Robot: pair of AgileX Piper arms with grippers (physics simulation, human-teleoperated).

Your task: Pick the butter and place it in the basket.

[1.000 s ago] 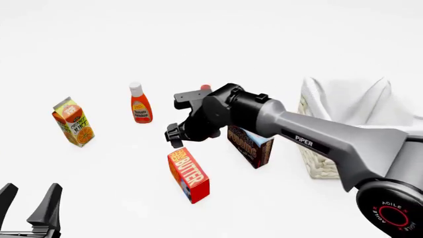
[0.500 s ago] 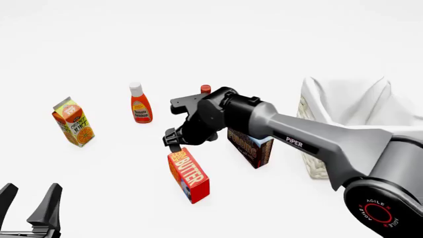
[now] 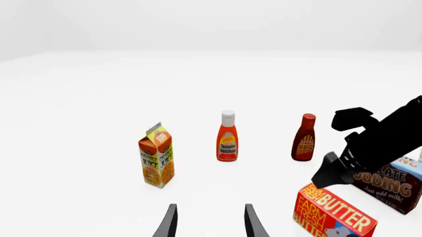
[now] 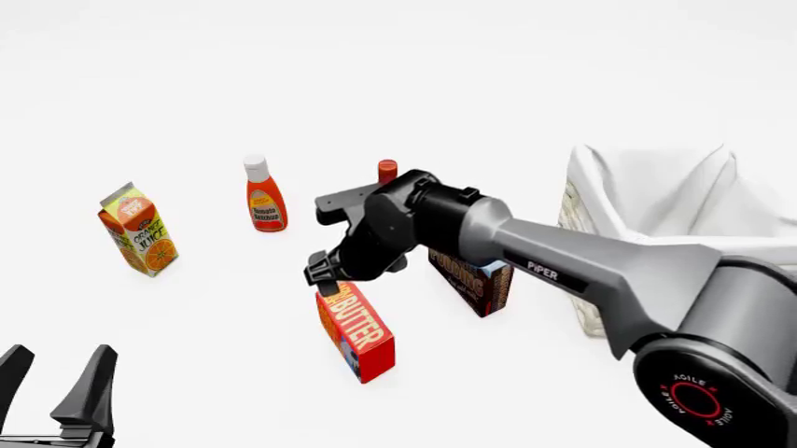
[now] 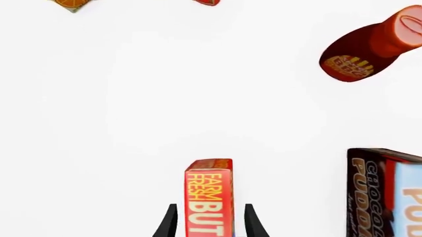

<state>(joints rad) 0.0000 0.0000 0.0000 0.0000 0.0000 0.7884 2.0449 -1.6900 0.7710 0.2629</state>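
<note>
The butter (image 4: 355, 330) stands on the white bench (image 4: 524, 84) with its long side up, and serves here as the landmark for everything else. The right end effector (image 4: 327, 275) sits directly over the butter's far upper end; in the right wrist view its two dark fingertips (image 5: 169, 222) stand one on each side of the box (image 5: 209, 197), spread a little wider than the box, with a thin strip of bench showing on either side, so the jaws are parted and not clamped on it. Whether either finger touches the cardboard cannot be told. Just to the right of the butter, and slightly farther back, stands the dark chocolate pudding box (image 4: 473, 278), partly hidden by the right arm. Farther right of the butter, well apart from it, is the basket (image 4: 648, 219), its white cloth lining folded over the rim. Behind the butter, the red cap of the BBQ sauce bottle (image 4: 387, 171) shows above the arm; the left wrist view shows that bottle whole (image 3: 305, 138). Behind and to the left of the butter stands the tomato ketchup bottle (image 4: 263, 194), upright, and farther left still the orange juice carton (image 4: 137, 230). The left end effector (image 4: 52, 369) hangs near the front edge of the scene, well to the left of the butter, its fingers held apart with nothing between them.
</note>
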